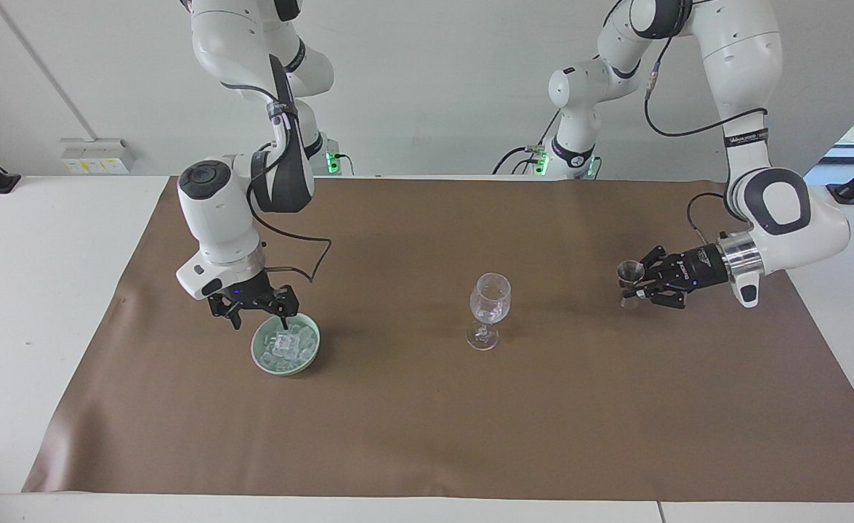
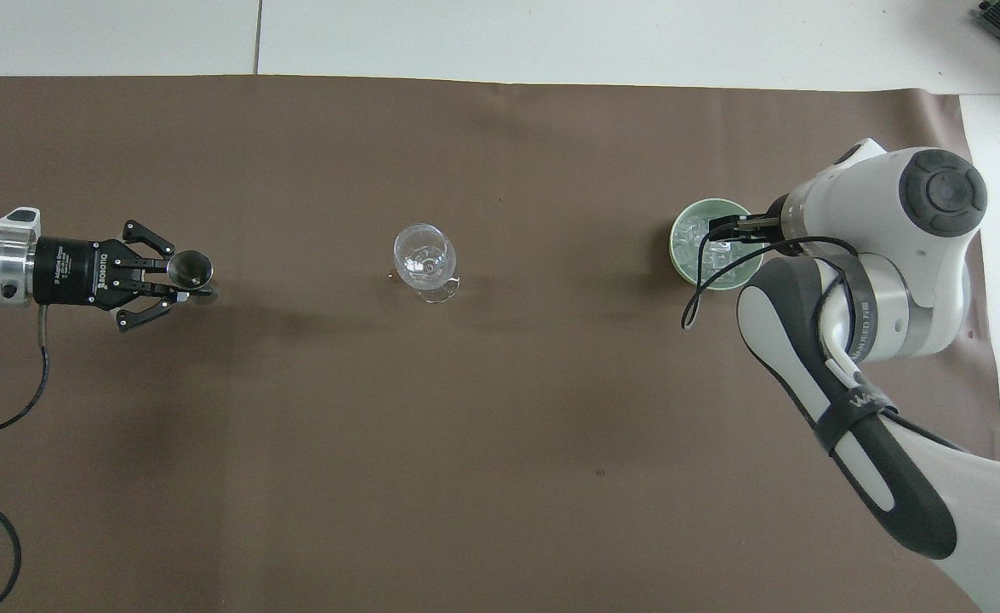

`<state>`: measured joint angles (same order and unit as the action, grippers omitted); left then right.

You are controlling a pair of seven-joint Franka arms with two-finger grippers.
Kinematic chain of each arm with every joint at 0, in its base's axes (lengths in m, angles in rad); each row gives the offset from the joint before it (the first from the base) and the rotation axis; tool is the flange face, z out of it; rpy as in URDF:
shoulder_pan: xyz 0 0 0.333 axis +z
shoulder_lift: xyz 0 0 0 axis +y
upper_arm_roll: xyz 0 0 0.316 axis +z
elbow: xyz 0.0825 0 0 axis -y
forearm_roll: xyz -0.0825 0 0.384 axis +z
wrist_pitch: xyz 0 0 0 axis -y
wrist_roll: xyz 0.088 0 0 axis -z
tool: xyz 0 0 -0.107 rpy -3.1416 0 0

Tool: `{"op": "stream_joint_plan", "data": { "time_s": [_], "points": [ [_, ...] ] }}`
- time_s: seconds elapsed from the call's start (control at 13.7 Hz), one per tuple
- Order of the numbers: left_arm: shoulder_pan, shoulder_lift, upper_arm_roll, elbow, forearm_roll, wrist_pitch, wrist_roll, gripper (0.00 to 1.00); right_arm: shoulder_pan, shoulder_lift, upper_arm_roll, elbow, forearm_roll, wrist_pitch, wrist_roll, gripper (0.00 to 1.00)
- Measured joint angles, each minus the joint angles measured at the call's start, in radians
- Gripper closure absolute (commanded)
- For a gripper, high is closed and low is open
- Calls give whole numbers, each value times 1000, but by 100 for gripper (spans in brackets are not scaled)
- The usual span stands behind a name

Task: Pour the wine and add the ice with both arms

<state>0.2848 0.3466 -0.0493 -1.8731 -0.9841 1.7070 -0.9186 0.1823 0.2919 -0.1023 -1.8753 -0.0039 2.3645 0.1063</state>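
Note:
A clear wine glass (image 1: 490, 305) stands upright mid-mat; it also shows in the overhead view (image 2: 425, 260). A pale green bowl (image 1: 255, 350) toward the right arm's end holds a heap of clear ice (image 1: 288, 344). The bowl (image 2: 679, 255) and the ice (image 2: 718, 251) show from above too. My right gripper (image 1: 259, 322) is open and low over the bowl, one fingertip (image 1: 284, 322) at the heap. My left gripper (image 1: 634, 280) is shut on a small metal jigger (image 1: 629, 274), upright and low over the mat toward the left arm's end, as the overhead view (image 2: 185, 277) also shows.
A brown mat (image 1: 427, 421) covers most of the white table (image 1: 34, 305). The right arm's wrist and forearm (image 2: 882, 281) hang over the mat beside the bowl and hide part of it from above.

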Motion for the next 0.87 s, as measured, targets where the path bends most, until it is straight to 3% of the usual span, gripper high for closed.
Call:
{"op": "stream_joint_plan", "data": {
  "time_s": [0.29,0.66,0.87],
  "points": [
    [22,59,0,25,-54,2,-51,100,13,57,0,3,4,60,66,0],
    [53,100,1,27,-103,7,-64,100,13,70,0,3,43,61,145,0],
    [73,121,0,27,-147,8,-63,100,13,70,0,4,43,60,196,11]
  ]
}}
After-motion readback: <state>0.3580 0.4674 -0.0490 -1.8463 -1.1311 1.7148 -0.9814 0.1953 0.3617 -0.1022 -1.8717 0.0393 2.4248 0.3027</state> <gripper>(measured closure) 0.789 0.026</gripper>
